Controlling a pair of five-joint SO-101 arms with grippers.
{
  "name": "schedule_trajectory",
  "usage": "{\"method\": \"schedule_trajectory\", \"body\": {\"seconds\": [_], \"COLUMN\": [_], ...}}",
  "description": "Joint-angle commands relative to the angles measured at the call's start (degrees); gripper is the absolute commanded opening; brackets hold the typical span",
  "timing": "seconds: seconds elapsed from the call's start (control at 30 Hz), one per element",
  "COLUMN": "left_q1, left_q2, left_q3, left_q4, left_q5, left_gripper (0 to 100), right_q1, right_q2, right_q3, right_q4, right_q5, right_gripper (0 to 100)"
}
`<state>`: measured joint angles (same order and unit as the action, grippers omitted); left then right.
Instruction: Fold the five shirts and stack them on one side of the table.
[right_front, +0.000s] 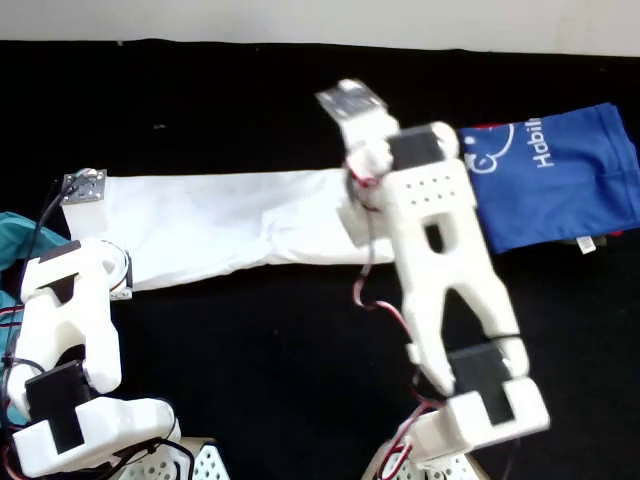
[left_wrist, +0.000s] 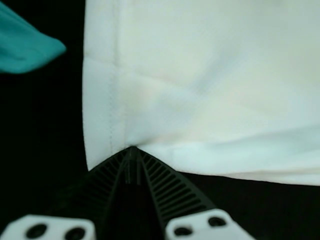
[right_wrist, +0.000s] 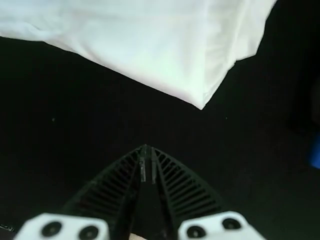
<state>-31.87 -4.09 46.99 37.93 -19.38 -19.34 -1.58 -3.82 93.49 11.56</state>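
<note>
White shirt (right_front: 230, 225) lies across the middle of the black table (right_front: 250, 370), folded into a long band that runs side to side, flat with a few soft creases. Down at its left end, the left claw (left_wrist: 132, 152) has its jaws pressed together right on the near long edge, just in from the stitched hem. The cloth puckers into folds that fan out from the tips, so it is pinching the white shirt by that corner. The left arm (right_front: 65, 320) stands bent over that end. Just beyond the hem, a teal shirt (right_front: 12, 235) sits bunched at the table's left edge, apart from the white one with a strip of black between them. Over at the other end, the right arm (right_front: 440, 260) leans out over the band's right end and covers part of it from above. The right claw (right_wrist: 146, 150) is pressed together too, with nothing between the jaws. Its tips are over bare table, near the white shirt's near right corner but clear of it. Past that end, on the right side of the table, the blue shirt (right_front: 560, 185) lies flat, folded into a neat block with white print on top. It sits close beside the white shirt's end, but the arm hides whether the two touch.
</note>
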Motion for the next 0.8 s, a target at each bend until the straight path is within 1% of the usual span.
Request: {"method": "schedule_trajectory", "body": {"seconds": [0.0,0.2,0.33,0.6,0.77], "left_q1": [0.66,0.66,0.66,0.66,0.66], "left_q2": [0.57,0.66,0.66,0.66,0.66], "left_q3": [0.04,0.04,0.04,0.04,0.04], "left_q4": [-0.7,-0.7,-0.7,-0.7,-0.7], "left_q5": [0.62,0.62,0.62,0.62,0.62], "left_gripper": [1,1,1,1,1], "right_q1": [2.68,2.77,2.86,2.86,2.86], "right_q2": [-10.15,-22.64,-26.95,-27.38,-27.56], "right_q3": [19.82,51.03,66.33,76.7,77.76], "right_q4": [-9.45,-33.63,-46.37,-58.33,-59.21], "right_q5": [-0.53,-0.62,-0.62,-0.97,-0.97], "right_gripper": [0.6,0.6,0.6,0.6,0.6]}}
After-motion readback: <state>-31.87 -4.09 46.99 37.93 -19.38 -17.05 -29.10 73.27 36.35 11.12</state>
